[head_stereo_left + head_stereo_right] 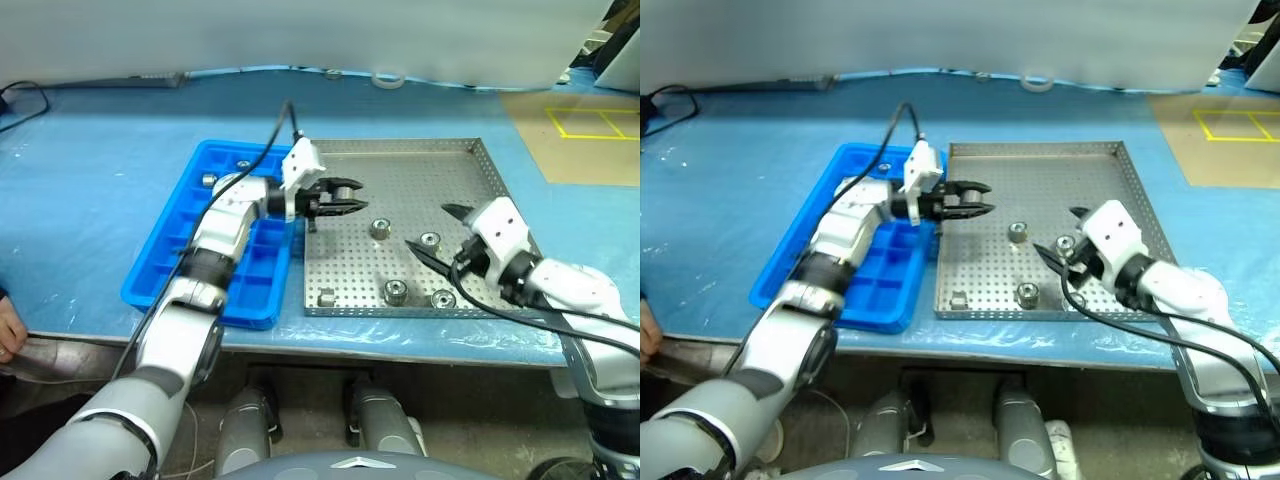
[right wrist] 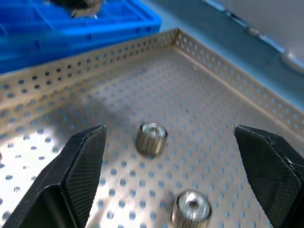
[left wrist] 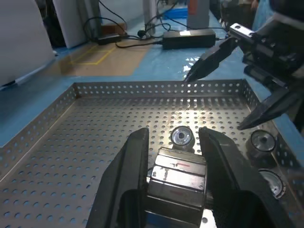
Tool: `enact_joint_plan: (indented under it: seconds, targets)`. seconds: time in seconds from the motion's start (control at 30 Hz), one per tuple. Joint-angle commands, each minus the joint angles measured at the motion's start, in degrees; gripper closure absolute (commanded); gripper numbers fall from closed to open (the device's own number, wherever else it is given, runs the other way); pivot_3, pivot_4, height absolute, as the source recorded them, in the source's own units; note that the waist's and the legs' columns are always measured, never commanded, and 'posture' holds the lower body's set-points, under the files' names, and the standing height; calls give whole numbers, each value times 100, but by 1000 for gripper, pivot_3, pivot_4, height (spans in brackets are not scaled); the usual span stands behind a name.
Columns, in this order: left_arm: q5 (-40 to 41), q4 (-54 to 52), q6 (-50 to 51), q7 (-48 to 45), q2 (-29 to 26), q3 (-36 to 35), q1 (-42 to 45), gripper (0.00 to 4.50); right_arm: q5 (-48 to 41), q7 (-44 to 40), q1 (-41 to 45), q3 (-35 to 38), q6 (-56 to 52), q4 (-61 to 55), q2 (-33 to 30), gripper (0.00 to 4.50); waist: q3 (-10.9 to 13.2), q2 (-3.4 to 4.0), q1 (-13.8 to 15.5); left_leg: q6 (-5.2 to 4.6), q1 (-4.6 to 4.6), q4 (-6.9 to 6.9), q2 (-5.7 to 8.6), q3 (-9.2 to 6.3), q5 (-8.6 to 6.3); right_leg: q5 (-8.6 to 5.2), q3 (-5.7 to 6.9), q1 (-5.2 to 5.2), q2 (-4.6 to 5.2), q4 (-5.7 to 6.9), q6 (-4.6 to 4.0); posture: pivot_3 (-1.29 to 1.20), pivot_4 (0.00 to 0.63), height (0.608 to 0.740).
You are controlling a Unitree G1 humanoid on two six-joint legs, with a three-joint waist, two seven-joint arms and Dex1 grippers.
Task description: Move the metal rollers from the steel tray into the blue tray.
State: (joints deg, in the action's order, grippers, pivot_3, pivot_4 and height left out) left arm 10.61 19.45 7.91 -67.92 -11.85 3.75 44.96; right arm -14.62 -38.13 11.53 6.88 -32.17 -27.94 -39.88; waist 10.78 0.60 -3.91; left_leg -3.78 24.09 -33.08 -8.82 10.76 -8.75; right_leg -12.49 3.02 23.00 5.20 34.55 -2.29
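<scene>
I've got one metal roller (image 3: 176,183) clamped between the left gripper (image 1: 345,197) fingers, held clear above the steel tray (image 1: 470,150) near its left rim, gripper roughly level and pointing toward the right arm. Other rollers lie loose on the perforated floor: one mid-tray (image 1: 380,229), one by the right gripper (image 1: 430,241), two along the near rim (image 1: 396,292) (image 1: 443,299), plus a squarer-looking piece near the near-left corner (image 1: 326,297) that I can't identify for sure. The blue tray (image 1: 150,275) sits just left of the steel tray, edges about touching, with at least two rollers already in far compartments (image 1: 209,180). Right gripper (image 1: 432,232) hangs over the right side of the steel tray, jaws spread wide, holding nothing. Step in hand as I read it: carry the gripped roller left over the rim to the blue tray. To do it well, I'd keep the grip firm, keep height until fully past both rims, pick an empty compartment, tilt the fingers down over it and release low so the roller doesn't bounce into a neighbour cell. Grip looks centred on the roller's side, so slip risk seems low. I'd hold the right arm away from the left one's path.
</scene>
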Motion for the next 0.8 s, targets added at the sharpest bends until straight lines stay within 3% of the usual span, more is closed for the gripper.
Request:
enact_joint_plan:
  seconds: [0.03,0.27,0.43,0.63,0.8]
  targets:
    - [93,-1345,565,804,-305,-280,-436,3213,91,-274,615,-515,330,324,18,0,2,0,52,8,-2,0,-1,0,1,0,3,-1,0,6,0,-286,150,740]
    - [-236,-2074,658,2259,-969,-805,-1167,3213,202,-904,1886,-1518,1019,1448,619,0,3,2,330,45,-6,0,-4,-1,7,0,1,0,0,18,0,-67,150,740]
    - [-598,-1910,490,3359,-1011,-994,-1395,3213,386,-1195,2637,-1911,1547,2366,1113,0,3,2,570,49,5,14,-5,-1,10,0,3,15,-1,18,-1,44,150,740]
    - [-985,-1861,692,4341,-917,-954,-1736,3213,547,-1451,2921,-1987,2011,2966,1261,0,4,0,873,47,24,10,-3,-1,9,-1,6,23,3,15,-2,104,150,740]
    - [-1330,-1724,589,4771,-1066,-887,-2010,3213,630,-1502,2935,-1972,2186,3179,1295,0,5,-1,945,52,21,8,-5,-1,11,0,6,24,3,22,-2,116,150,740]
